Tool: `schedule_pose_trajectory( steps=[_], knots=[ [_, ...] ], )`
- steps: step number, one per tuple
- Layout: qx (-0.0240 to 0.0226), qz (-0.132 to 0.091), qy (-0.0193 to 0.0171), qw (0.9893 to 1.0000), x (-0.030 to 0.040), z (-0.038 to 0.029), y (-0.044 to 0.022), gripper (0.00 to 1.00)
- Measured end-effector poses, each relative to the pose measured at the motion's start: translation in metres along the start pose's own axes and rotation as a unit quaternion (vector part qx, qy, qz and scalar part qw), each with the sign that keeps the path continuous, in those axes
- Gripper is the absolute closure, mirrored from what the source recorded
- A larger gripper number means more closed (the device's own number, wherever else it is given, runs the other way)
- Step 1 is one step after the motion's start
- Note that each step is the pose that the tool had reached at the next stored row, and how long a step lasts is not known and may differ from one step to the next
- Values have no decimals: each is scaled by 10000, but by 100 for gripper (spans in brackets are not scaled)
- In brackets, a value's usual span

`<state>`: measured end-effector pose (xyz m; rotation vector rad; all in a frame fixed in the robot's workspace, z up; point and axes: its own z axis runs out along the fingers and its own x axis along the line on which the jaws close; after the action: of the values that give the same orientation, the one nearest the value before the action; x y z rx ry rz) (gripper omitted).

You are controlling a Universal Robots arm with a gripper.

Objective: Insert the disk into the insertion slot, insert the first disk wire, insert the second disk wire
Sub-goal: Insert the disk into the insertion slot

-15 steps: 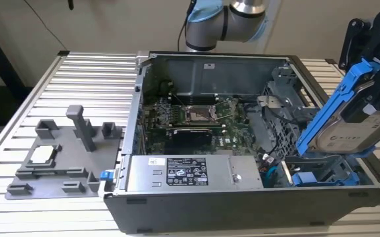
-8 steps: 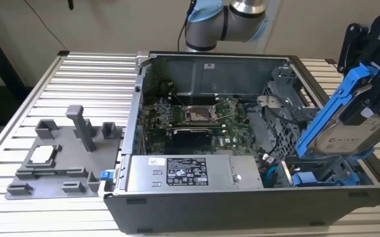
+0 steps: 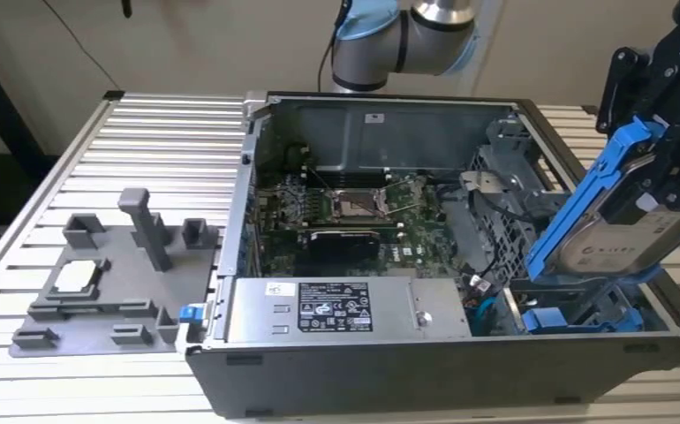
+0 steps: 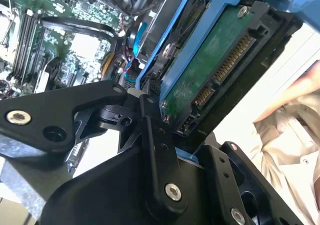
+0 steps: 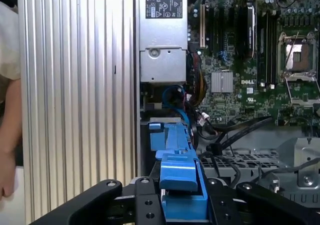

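Observation:
The disk (image 3: pixel 608 231), a silver-grey drive with a white label in a bright blue carrier, hangs steeply tilted over the case's front corner on the exterior view's right. My gripper (image 3: pixel 661 181) is shut on its upper end. The disk's lower end sits just above the insertion slot (image 3: pixel 578 299) of the grey drive cage. The second wrist view shows the disk's green circuit board and connectors (image 4: pixel 216 65) between my black fingers (image 4: pixel 155 135). In the first wrist view the blue carrier (image 5: pixel 176 171) sits edge-on between my fingers (image 5: pixel 145 205). Loose blue cables (image 3: pixel 481 305) lie beside the cage.
The open computer case (image 3: pixel 316 371) holds a motherboard (image 3: pixel 340 208) and a power supply (image 3: pixel 334 309). Another blue-fronted drive (image 3: pixel 552 321) sits low in the cage. A grey fixture (image 3: pixel 104 283) lies on the slatted table at the exterior view's left. A person's arm (image 4: pixel 295 125) is close by.

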<state>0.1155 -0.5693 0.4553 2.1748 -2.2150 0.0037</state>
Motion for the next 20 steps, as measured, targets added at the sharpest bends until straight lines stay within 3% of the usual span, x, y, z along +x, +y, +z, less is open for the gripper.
schedule_pose_trajectory(
  steps=[20],
  knots=[
    [3, -116, 15, 9999, -32, 172, -38, 67]
  ],
)
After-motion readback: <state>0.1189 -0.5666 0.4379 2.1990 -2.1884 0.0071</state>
